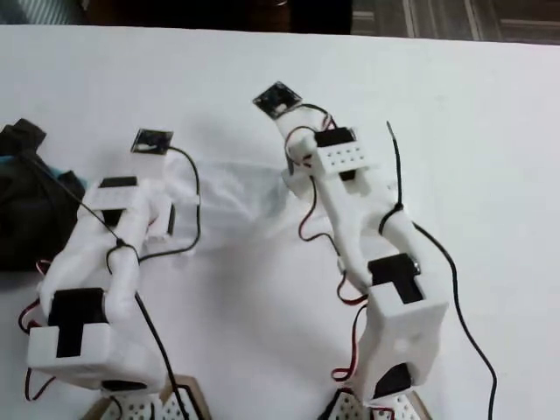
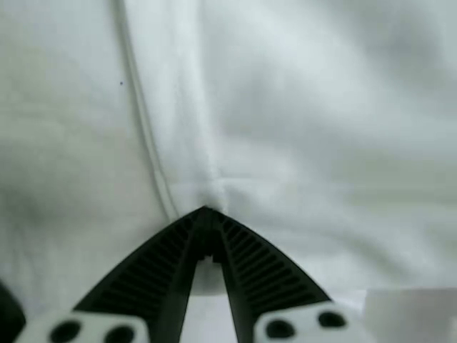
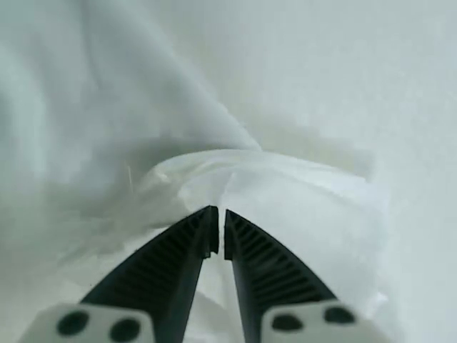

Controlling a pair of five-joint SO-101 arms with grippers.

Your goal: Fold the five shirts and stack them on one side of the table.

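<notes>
Shirts counted: one white shirt (image 1: 229,188), lying crumpled on the table (image 1: 472,96) between the two arms. One dark heap (image 1: 26,214) of cloth sat well apart from the white shirt, off to its left at the table's edge; I could not tell how many garments it held.

Grippers counted: two.
- Left gripper (image 2: 206,218): jaws pressed together on the white shirt's cloth, right beside a seam.
- Right gripper (image 3: 218,221): jaws nipped onto a raised fold of the white shirt.

I saw open tabletop running from the white shirt to the far edge and off to its right.
</notes>
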